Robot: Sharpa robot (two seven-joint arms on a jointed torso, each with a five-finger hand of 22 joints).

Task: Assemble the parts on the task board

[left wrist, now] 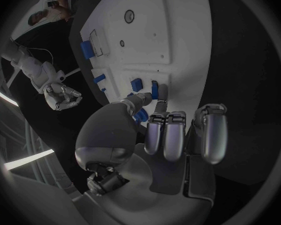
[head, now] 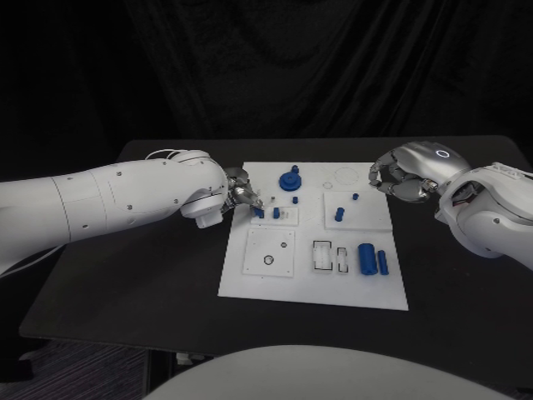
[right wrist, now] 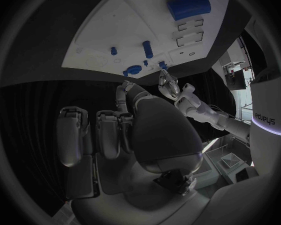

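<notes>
The white task board lies in the middle of the table. My left hand hovers at its left edge, thumb and finger closed on a small blue part. That is the nearer of two small blue parts standing in an oblong module. A blue round knob stands just behind them, and small blue pegs stand further right. A thick blue cylinder and a slimmer one lie at the board's right side. My right hand hangs over the board's far right corner, fingers curled in on nothing.
An oval hole and two rectangular slots are cut into the board's near half. Black table surface lies all round the board. The right wrist view looks across the board to my left hand.
</notes>
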